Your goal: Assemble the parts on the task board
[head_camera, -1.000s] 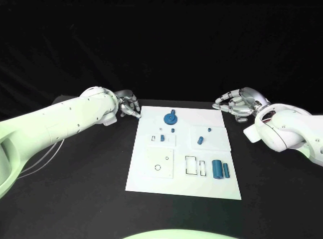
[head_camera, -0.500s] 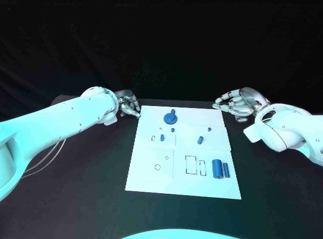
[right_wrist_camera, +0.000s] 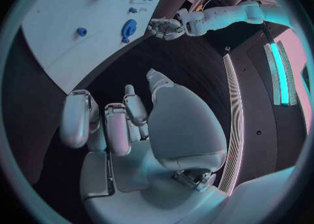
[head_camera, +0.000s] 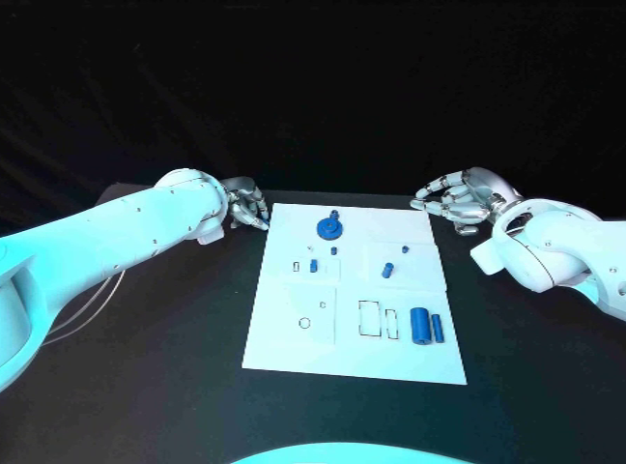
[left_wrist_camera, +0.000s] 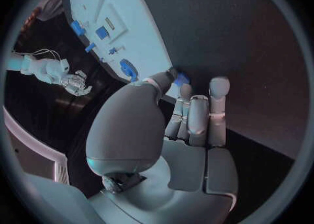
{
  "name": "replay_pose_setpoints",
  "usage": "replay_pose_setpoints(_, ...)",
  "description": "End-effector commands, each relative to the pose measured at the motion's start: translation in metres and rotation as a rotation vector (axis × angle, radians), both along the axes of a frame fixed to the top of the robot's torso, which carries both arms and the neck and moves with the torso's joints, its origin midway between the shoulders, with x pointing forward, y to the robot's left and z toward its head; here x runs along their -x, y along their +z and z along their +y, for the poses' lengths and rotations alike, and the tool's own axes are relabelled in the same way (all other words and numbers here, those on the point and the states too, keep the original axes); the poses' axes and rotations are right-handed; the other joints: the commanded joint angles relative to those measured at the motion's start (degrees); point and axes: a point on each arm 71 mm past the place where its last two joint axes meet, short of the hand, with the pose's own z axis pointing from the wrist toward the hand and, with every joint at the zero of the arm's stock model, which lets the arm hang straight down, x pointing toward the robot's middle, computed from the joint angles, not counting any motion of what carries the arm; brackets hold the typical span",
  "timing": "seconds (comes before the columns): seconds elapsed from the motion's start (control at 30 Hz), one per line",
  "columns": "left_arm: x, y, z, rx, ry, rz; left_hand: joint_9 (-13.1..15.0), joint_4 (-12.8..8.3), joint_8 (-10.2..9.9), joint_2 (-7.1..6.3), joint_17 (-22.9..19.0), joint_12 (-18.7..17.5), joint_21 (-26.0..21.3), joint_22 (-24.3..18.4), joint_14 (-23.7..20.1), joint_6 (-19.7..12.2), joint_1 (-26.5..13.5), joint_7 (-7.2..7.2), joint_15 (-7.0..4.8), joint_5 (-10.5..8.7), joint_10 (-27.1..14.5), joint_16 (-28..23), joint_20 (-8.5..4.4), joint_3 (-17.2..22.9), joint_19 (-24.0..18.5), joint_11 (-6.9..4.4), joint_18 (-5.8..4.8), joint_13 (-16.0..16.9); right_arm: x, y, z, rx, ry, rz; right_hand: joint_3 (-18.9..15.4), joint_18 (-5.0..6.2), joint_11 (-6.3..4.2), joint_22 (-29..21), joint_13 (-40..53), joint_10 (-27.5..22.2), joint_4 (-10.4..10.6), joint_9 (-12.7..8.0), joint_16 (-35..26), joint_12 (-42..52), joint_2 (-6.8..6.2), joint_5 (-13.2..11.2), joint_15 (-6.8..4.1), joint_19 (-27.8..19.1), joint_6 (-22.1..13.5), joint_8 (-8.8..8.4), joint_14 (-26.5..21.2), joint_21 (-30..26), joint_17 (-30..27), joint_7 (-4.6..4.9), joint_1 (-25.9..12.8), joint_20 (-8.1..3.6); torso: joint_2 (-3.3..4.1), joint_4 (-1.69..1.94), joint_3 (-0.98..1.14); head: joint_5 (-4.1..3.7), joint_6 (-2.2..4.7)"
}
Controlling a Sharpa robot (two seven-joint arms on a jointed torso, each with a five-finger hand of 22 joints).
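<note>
The left hand [head_camera: 246, 211] hangs just off the task board's [head_camera: 288, 333] far left corner, fingers curled in; something small and blue shows at its fingertips [left_wrist_camera: 181, 80], though a grip cannot be confirmed. The right hand [head_camera: 460, 198] is curled on nothing beyond the far right corner. The blue parts [head_camera: 422, 326] on the board look small, rigid and light, best pinched across their sides.

Task board [head_camera: 293, 338]: matt white plate, smooth, flat finish. Parts look like blue plastic; the round gear-like part [head_camera: 331, 230] has a slight sheen. My left hand [head_camera: 247, 210] and right hand [head_camera: 457, 197]: silvery metal-look, satin gloss. My arm shells glossy white plastic. Table [head_camera: 160, 387] matt black.
</note>
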Motion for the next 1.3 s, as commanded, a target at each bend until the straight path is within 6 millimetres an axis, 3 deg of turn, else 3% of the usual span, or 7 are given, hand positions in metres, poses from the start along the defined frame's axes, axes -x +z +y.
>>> replay_pose_setpoints(0.03,0.0009,-0.0026,-0.0008,-0.004,-0.003,0.014,-0.73,-0.83,-0.69,-0.14,1.02,1.24,0.97,1.08,0.83,0.75,0.29,0.16,-0.29,1.28,0.87,1.68,-0.1,1.45,1.1,-1.09,-1.73,0.94,0.0002,-0.0002,0.0009,0.0,0.005,0.0,0.82,1.3,-0.35,5.16,-0.19,-0.35,0.49,0.54,-0.39,-0.26,-0.45,0.89,-0.13,-0.29,-0.36,0.9,3.2,-1.25,4.43,-0.1,-2.01,-0.35,-0.02,0.03,-0.01,0.0,-0.01)
replay_pose_setpoints(0.47,0.0012,-0.0031,-0.0004,-0.005,-0.005,0.019,-0.83,-0.91,-0.65,0.11,1.26,1.64,1.17,1.3,0.99,1.25,0.27,0.08,-0.34,1.27,1.31,1.87,-0.14,1.83,1.14,-1.14,-1.76,1.57,0.0001,-0.0002,0.0012,0.0,0.004,0.001,0.91,1.28,-0.36,5.21,-0.15,-0.3,0.49,0.51,-0.4,-0.22,-0.39,0.9,-0.14,-0.24,-0.39,1.01,3.21,-1.2,4.45,-0.11,-2.01,-0.37,-0.01,0.0,0.04,0.09,-0.07)
replay_pose_setpoints(0.8,0.001,-0.0028,0.0019,-0.032,-0.007,0.002,-0.28,-1.7,1.4,0.59,1.74,2.11,2.13,2.46,1.3,4.99,0.44,-0.8,-0.84,1.27,1.95,2.26,-0.49,2.74,1.58,-1.8,-1.9,2.61,0.0003,-0.0002,0.0007,0.001,0.004,0.001,0.91,1.28,-0.36,5.21,-0.15,-0.3,0.49,0.51,-0.4,-0.22,-0.39,0.9,-0.14,-0.24,-0.39,1.01,3.21,-1.2,4.45,-0.11,-2.01,-0.37,-0.01,-0.04,0.03,0.12,-0.04)
replay_pose_setpoints(1.13,0.0006,0.0017,0.0058,-0.076,-0.03,-0.103,1.05,-5.83,4.05,0.95,7.22,4.36,7.09,8.13,5.0,8.24,3.22,-1.58,-1.84,1.3,8.34,4.3,-1.54,6.14,5.76,-2.73,-3.06,9.32,0.0007,-0.0001,0.0,0.0,0.002,0.001,0.95,1.28,-0.36,5.21,-0.11,-0.27,0.51,0.5,-0.42,-0.18,-0.32,0.9,-0.14,-0.23,-0.38,1.07,3.21,-1.22,4.44,-0.11,-2.04,-0.37,-0.02,0.06,0.02,0.28,-0.1)
replay_pose_setpoints(1.3,0.0013,0.0039,0.0058,-0.077,-0.045,-0.145,1.55,-6.78,4.76,0.69,7.91,4.65,8.29,9.44,5.53,8.93,2.99,-1.73,-2.02,1.29,9.49,4.54,-1.78,7.22,6.62,-2.88,-3.32,10.36,0.0008,-0.0001,-0.0004,0.0,0.001,0.0,0.95,1.28,-0.36,5.21,-0.11,-0.27,0.51,0.5,-0.42,-0.18,-0.32,0.9,-0.14,-0.23,-0.38,1.07,3.21,-1.22,4.44,-0.11,-2.04,-0.37,-0.03,0.04,-0.01,0.41,-0.07)
